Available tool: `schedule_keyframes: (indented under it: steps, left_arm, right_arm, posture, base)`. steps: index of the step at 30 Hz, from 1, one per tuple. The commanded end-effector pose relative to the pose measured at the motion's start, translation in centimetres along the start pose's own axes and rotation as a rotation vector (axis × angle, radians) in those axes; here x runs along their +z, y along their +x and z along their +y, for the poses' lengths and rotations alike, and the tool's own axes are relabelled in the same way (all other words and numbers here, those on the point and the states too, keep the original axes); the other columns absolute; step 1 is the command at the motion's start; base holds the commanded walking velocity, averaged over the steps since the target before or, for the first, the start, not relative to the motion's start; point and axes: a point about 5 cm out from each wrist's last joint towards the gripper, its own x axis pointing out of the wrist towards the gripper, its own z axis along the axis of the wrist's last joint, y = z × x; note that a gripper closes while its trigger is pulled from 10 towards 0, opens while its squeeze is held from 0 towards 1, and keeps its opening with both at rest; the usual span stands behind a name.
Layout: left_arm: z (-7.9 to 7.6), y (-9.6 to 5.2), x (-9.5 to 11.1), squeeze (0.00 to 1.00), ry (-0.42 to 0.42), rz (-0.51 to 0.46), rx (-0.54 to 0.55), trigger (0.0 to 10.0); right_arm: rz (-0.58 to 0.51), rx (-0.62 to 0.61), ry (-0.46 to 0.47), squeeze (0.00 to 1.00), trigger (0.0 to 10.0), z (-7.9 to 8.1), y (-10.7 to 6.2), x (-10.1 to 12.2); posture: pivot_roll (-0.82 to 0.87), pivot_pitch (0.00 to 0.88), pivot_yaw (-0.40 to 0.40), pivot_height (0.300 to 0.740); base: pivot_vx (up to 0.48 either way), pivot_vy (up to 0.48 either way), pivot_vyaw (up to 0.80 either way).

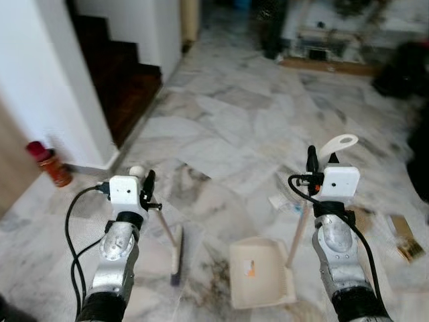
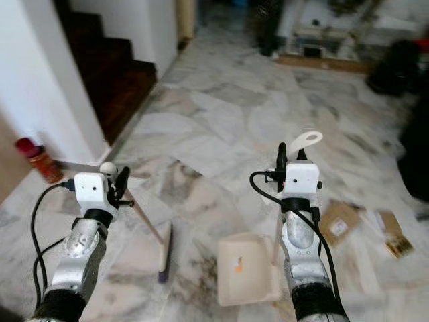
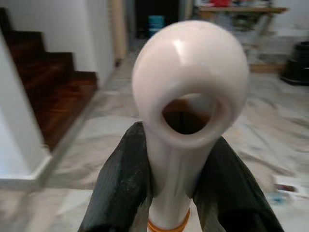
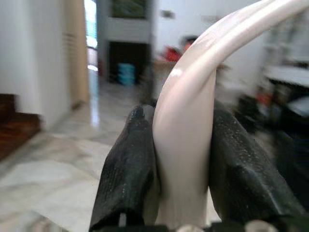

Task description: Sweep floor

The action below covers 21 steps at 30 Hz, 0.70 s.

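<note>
Both tools were in hand: left gripper [image 1: 149,190] clenched the broom [image 1: 175,251] handle, right gripper [image 1: 312,165] the dustpan [image 1: 260,274] handle, sweeping the litter [image 1: 284,202] at two o'clock likely coming next.

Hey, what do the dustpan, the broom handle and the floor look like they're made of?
The cream dustpan looks like moulded plastic with a matte finish: thin walls, one even colour. The white broom handle, held by the left gripper, seems to be glossy plastic, given the highlights on its rounded, holed end. The grey-veined floor looks like polished marble or marble-look tile, with seams and a soft sheen.
</note>
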Motion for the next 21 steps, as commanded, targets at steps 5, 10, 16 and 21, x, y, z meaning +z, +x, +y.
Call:
schedule_keyframes:
  steps: [5, 10, 16, 21]
  left_arm:
    - [0.1, -0.13, 0.91, 0.0, -0.007, -0.048, -0.011, 10.0]
    - [-0.29, -0.03, 1.34, 0.0, -0.021, -0.061, -0.041, 10.0]
    - [-0.05, -0.38, 1.45, 0.0, -0.022, -0.062, -0.035, 10.0]
    - [0.07, -0.49, 1.36, 0.0, -0.015, -0.056, -0.034, 10.0]
  right_arm:
    - [-0.047, 0.022, -0.009, 0.0, 10.0, 0.3, 0.21, 1.28]
    - [-0.054, 0.019, 0.0, 0.0, 10.0, 0.31, 0.24, 1.46]
    - [-0.053, 0.017, 0.007, 0.0, 10.0, 0.49, 0.07, 1.54]
    - [-0.056, 0.022, 0.01, 0.0, 10.0, 0.74, -0.06, 1.62]
  posture:
    - [0.03, 0.063, 0.02, 0.74]
    - [0.04, 0.064, 0.022, 0.74]
    - [0.05, 0.068, 0.023, 0.74]
    - [0.04, 0.061, 0.026, 0.74]
  base:
    - [0.0, 0.0, -0.8]
    - [0.0, 0.0, -0.64]
    - [0.0, 0.0, 0.0]
    - [0.0, 0.0, 0.0]
